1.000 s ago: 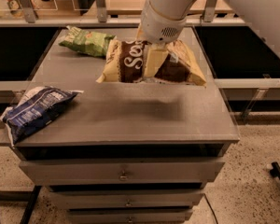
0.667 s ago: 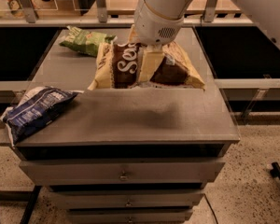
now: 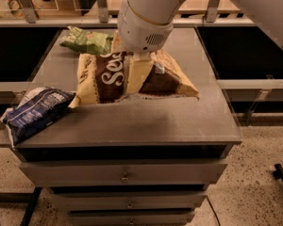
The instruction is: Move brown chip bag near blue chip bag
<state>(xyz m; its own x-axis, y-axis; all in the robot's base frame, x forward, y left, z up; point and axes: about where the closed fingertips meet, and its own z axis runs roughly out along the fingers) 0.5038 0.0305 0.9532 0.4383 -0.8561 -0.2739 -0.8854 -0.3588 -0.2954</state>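
The brown chip bag [image 3: 108, 79], dark brown with cream-yellow edges and white script lettering, hangs in the air above the middle of the cabinet top, its shadow on the surface below. My gripper [image 3: 137, 69] comes down from the white arm and is shut on the bag's upper middle. The blue chip bag [image 3: 35, 113], crinkled navy with white lettering, lies at the front left corner of the cabinet top, a little left of the brown bag's lower left corner, its right tip hidden behind it.
A green chip bag [image 3: 87, 41] lies at the back left of the grey cabinet top [image 3: 179, 121]. The cabinet has drawers [image 3: 125, 175] below. Dark gaps flank it on both sides, with a railing behind.
The gripper has carried the brown chip bag leftward and toward the front, closer to the blue chip bag. The blue and green bags have not moved.
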